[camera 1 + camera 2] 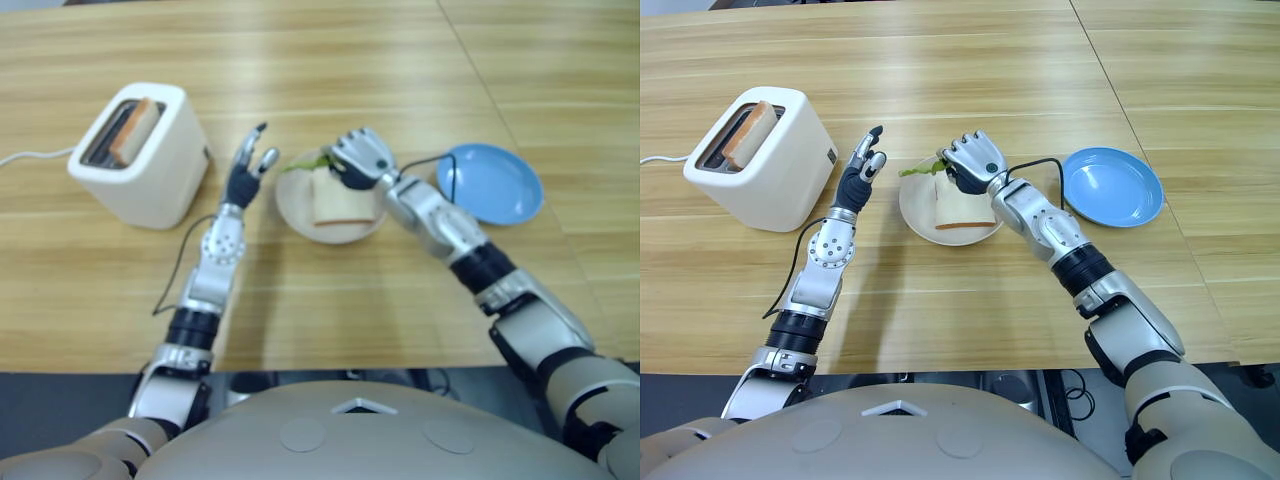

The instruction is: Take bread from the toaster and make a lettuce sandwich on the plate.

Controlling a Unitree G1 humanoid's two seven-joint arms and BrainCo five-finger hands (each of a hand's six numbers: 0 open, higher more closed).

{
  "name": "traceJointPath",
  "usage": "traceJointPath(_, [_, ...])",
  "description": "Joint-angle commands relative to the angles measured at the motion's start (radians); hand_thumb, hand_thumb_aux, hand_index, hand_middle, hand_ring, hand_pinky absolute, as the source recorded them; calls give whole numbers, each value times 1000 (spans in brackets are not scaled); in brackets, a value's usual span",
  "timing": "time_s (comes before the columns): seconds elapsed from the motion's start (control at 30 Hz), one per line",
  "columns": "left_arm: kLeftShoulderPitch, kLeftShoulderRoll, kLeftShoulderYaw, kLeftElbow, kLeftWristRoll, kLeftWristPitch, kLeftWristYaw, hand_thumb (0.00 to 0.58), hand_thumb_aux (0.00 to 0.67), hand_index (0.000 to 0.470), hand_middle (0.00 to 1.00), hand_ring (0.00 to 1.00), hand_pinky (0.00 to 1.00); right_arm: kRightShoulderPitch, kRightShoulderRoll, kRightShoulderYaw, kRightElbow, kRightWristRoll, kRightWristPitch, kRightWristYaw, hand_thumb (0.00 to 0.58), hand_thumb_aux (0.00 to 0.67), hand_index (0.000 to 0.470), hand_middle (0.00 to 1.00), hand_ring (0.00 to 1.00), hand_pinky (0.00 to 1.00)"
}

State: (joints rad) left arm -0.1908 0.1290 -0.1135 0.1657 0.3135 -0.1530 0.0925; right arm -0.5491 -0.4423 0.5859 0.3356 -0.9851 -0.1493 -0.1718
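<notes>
Soft lettuce (pixel 918 168) was pinched by the right hand (pixel 975 160) at mid-frame; it was best held lightly by its edge. The left hand (pixel 860 172) was spread open.

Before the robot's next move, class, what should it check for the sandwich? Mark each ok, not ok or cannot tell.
1. The first slice lies flat on the plate: ok.
2. The lettuce is laid on that slice: not ok; the right hand grips it at the slice's far edge.
3. The second slice waits in the toaster: ok.
4. The left hand is free, open between toaster and plate: ok.
</notes>
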Motion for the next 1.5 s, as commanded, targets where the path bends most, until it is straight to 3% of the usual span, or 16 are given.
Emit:
traceJointPath(0.03, [2, 5, -6, 20, 8, 9, 1, 0, 0, 0, 0, 0, 0, 48, -28, 3, -23, 0, 43, 145, 0, 0, 0, 0, 0, 0])
traceJointPath(0.33, [4, 10, -7, 22, 13, 11, 1, 0, 0, 0, 0, 0, 0, 139, -122, -67, -242, 24, 123, 402, 0, 0, 0, 0, 0, 0])
traceJointPath(0.5, [7, 19, -2, 4, 11, 9, -1, 0, 0, 0, 0, 0, 0, 165, -141, -164, -387, 62, 150, 430, 0, 0, 0, 0, 0, 0])
traceJointPath(0.8, [21, 161, 147, -482, 155, 63, 18, 0, 0, 0, 0, 0, 0, 196, -10, -509, -606, 401, 162, 318, 0, 0, 0, 0, 0, 0])
traceJointPath(0.93, [0, 330, 293, -596, 376, 160, 13, 0, 0, 0, 0, 0, 0, 228, 42, -585, -602, 515, 149, 293, 0, 0, 0, 0, 0, 0])
traceJointPath(1.03, [-11, 450, 348, -483, 492, 274, -7, 0, 0, 0, 0, 0, 0, 258, 66, -611, -595, 577, 138, 291, 0, 0, 0, 0, 0, 0])
traceJointPath(1.17, [-23, 540, 315, -263, 558, 362, -35, 0, 0, 0, 0, 0, 0, 301, 83, -609, -594, 611, 126, 291, 0, 0, 0, 0, 0, 0])
traceJointPath(1.5, [-54, 514, 171, 29, 498, 421, -119, 0, 0, 0, 0, 0, 0, 324, 76, -603, -569, 606, 107, 284, 0, 0, 0, 0, 0, 0])
